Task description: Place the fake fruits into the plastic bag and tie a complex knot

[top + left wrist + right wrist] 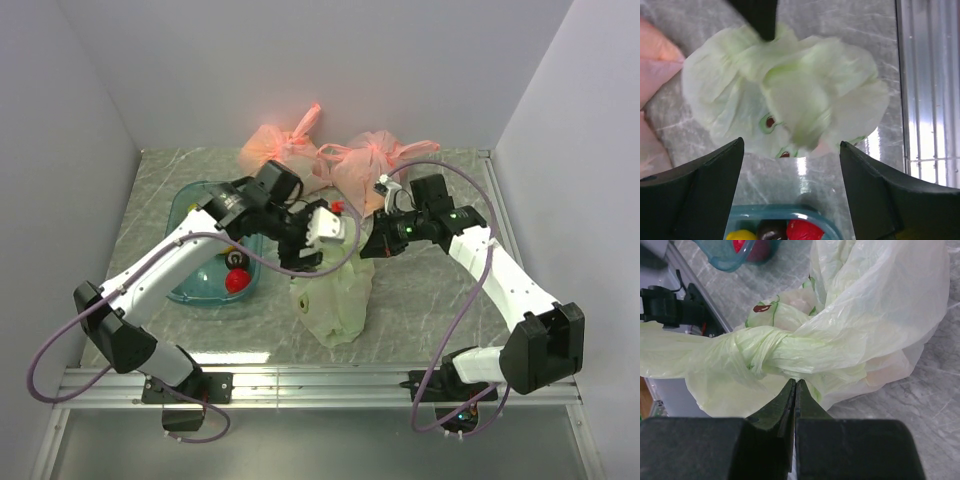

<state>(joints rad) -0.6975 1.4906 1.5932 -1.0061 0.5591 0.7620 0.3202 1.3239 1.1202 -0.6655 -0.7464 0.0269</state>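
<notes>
Fingers of the right claw are pressed fully together on the plastic bag right under the knot, whose twist runs crosswise to them, one loose end trailing left. Wide open and empty, the left claw hangs above the bag on the desk, likely nearer that end. Film blurs the contents, and some fake fruits sit in the bin.

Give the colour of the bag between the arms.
Pale translucent green bag; right wrist view shows it best.
</notes>
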